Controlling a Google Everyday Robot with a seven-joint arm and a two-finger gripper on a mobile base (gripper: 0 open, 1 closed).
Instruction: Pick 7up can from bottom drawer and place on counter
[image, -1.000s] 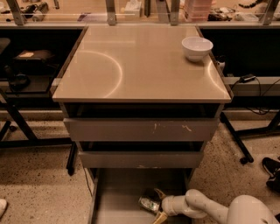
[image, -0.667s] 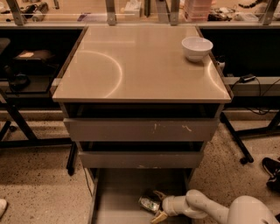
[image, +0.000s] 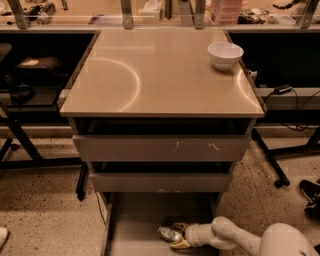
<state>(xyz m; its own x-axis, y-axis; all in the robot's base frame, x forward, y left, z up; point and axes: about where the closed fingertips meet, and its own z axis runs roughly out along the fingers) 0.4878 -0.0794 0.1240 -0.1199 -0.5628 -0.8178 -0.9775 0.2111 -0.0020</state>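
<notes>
The 7up can (image: 169, 232), small, shiny silver and green, lies on the floor of the open bottom drawer (image: 135, 225) near the middle of its width. My gripper (image: 176, 235), at the end of the white arm reaching in from the lower right, is right at the can with its fingers around it. The counter (image: 160, 75) is the glossy beige top above the drawers.
A white bowl (image: 225, 54) stands at the counter's back right corner. Two shut grey drawer fronts (image: 160, 148) sit above the open drawer. Dark desks, cables and table legs flank the cabinet on both sides. A shoe (image: 311, 192) is on the floor at right.
</notes>
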